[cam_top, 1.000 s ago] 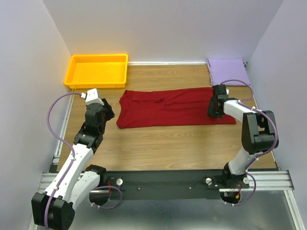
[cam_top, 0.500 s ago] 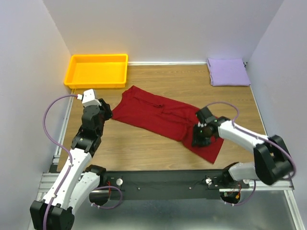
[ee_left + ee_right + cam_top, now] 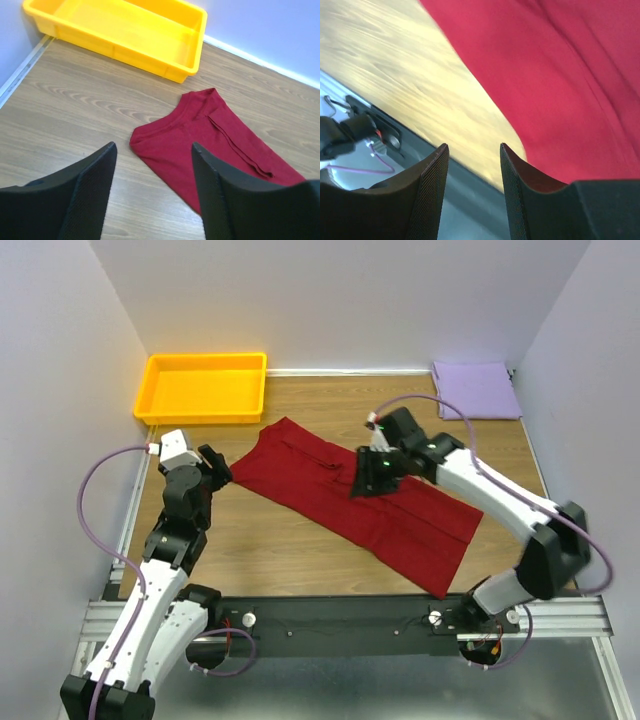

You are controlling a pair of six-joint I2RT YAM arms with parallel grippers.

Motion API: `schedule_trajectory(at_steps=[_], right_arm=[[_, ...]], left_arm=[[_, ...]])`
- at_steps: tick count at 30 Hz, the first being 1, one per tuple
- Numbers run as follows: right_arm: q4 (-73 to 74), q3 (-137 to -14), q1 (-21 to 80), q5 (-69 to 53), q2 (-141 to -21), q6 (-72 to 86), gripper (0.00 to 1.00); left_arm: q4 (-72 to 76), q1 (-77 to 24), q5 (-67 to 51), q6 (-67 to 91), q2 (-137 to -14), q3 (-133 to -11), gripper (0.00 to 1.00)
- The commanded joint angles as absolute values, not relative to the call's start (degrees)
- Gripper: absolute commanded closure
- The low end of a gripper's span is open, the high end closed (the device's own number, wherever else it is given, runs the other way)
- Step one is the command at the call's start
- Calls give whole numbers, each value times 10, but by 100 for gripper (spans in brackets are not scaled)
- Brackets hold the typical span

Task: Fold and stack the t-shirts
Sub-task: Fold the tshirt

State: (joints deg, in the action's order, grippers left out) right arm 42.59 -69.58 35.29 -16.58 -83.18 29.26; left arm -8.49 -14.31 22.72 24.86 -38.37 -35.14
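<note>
The deep red t-shirt (image 3: 360,500) lies flat and slanted across the table, from upper left to lower right. Its collar end shows in the left wrist view (image 3: 200,145), and its cloth fills the upper right of the right wrist view (image 3: 560,75). The pale lavender t-shirt (image 3: 476,390) lies folded at the back right corner. My left gripper (image 3: 215,468) is open and empty, just left of the red shirt's collar end. My right gripper (image 3: 368,478) is open and empty, above the middle of the red shirt.
A yellow-orange plastic tray (image 3: 205,387) stands at the back left, also in the left wrist view (image 3: 120,30). Walls close in the left, back and right. The black rail (image 3: 340,620) runs along the near edge.
The red shirt has been swung from lying straight across to slanted, its right end dragged toward the near edge. My right gripper let go of it and moved up to its middle.
</note>
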Motion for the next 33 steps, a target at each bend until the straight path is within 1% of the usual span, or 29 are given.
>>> schedule_trajectory(at_steps=[1, 3, 4, 6, 9, 12, 15, 18, 23, 24, 27, 31, 33], right_arm=[[320, -804, 398, -222, -980, 239, 47], [301, -874, 416, -224, -1040, 222, 47], [287, -889, 417, -226, -1086, 224, 47], [237, -915, 420, -238, -1132, 236, 47], [190, -970, 424, -252, -1220, 245, 47], [171, -1027, 425, -243, -1304, 246, 47], [170, -1073, 418, -197, -1359, 239, 47], [167, -1086, 387, -135, -1388, 248, 46], [156, -1097, 306, -86, -1416, 283, 46], [154, -1097, 306, -84, -1422, 281, 46], [153, -1136, 267, -89, -1451, 272, 46], [153, -1217, 251, -106, -1498, 247, 46], [154, -1277, 243, -115, -1530, 243, 45]], left_arm=[[-92, -140, 279, 258, -357, -357, 28], [-91, -140, 286, 260, -342, -352, 26], [-91, -140, 292, 261, -337, -349, 24], [-91, -140, 295, 262, -330, -345, 23], [-91, -140, 297, 262, -323, -342, 22], [-90, -140, 294, 259, -328, -341, 22], [-92, -140, 294, 259, -336, -342, 22], [-94, -140, 294, 258, -340, -343, 22], [-88, -139, 286, 258, -345, -339, 22], [-87, -140, 283, 258, -345, -339, 22], [-84, -139, 278, 256, -349, -339, 22], [-83, -140, 273, 254, -361, -339, 22], [-83, -140, 271, 252, -367, -339, 23]])
